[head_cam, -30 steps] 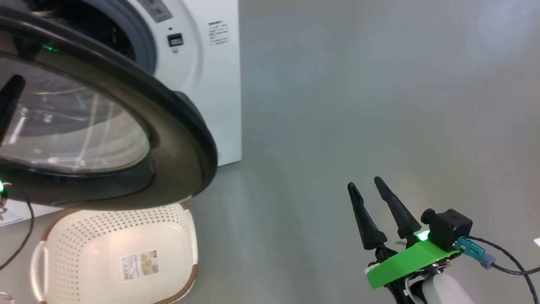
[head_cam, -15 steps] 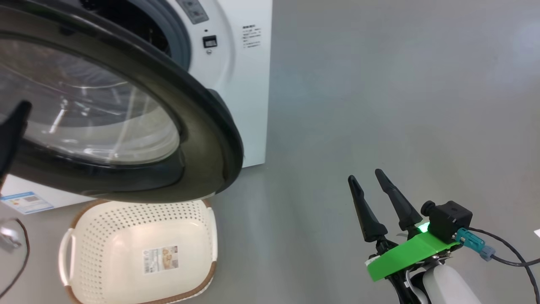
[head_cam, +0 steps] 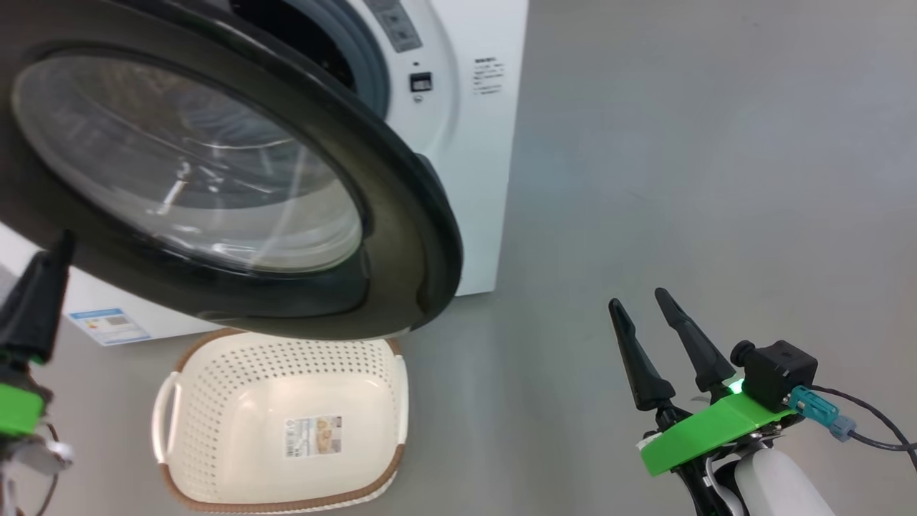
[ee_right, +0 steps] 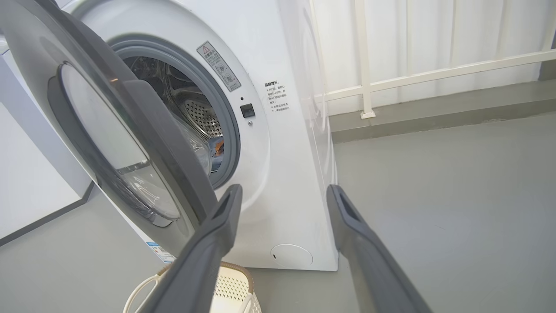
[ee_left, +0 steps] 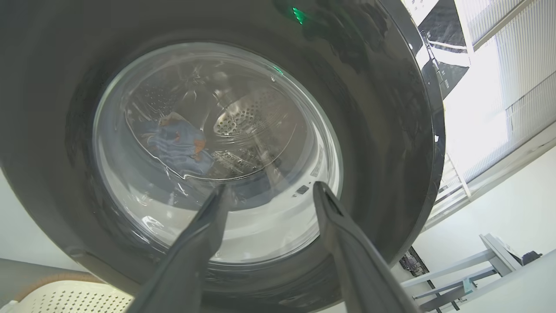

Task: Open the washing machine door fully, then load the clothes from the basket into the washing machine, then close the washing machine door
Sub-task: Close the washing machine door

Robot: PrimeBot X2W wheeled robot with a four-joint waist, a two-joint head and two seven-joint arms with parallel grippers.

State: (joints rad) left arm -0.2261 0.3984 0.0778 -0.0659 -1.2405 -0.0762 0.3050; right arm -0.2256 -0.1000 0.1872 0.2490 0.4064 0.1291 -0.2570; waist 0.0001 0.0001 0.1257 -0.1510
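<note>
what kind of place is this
Probably a laundry or utility area: a white front-loading washing machine stands on a bare grey floor, a perforated basket sits before it, and a white railing runs along the far wall.

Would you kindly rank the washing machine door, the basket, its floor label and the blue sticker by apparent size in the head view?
Washing machine door, helped by nearness to the camera.
Basket.
Floor label and blue sticker: too alike to rank.
</note>
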